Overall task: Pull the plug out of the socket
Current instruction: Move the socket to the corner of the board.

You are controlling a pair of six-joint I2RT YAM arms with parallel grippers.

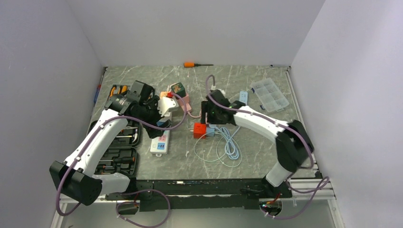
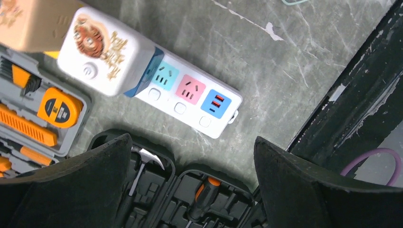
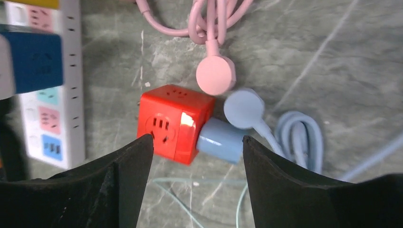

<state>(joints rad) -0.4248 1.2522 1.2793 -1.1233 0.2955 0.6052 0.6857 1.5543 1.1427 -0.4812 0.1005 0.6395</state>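
A red cube socket point(image 1: 199, 129) lies mid-table with a light-blue plug point(image 1: 212, 131) pushed into its right side. In the right wrist view the cube point(image 3: 173, 122) and the plug point(image 3: 221, 139) lie just beyond my right gripper point(image 3: 197, 140), which is open and empty above them, one finger on each side. My right gripper point(image 1: 207, 114) hovers over the cube. My left gripper point(image 1: 154, 111) is open and empty point(image 2: 192, 140) above a white power strip point(image 2: 190, 95), which carries a white adapter point(image 2: 102, 54) with a blue base.
An open black tool case point(image 1: 119, 152) lies at the left, under my left gripper point(image 2: 190, 190). A pink round plug point(image 3: 216, 75), a second blue round plug point(image 3: 243, 109) and coiled blue cable point(image 3: 299, 137) lie beside the cube. An orange screwdriver point(image 1: 195, 64) and clear organiser box point(image 1: 270, 94) sit farther back.
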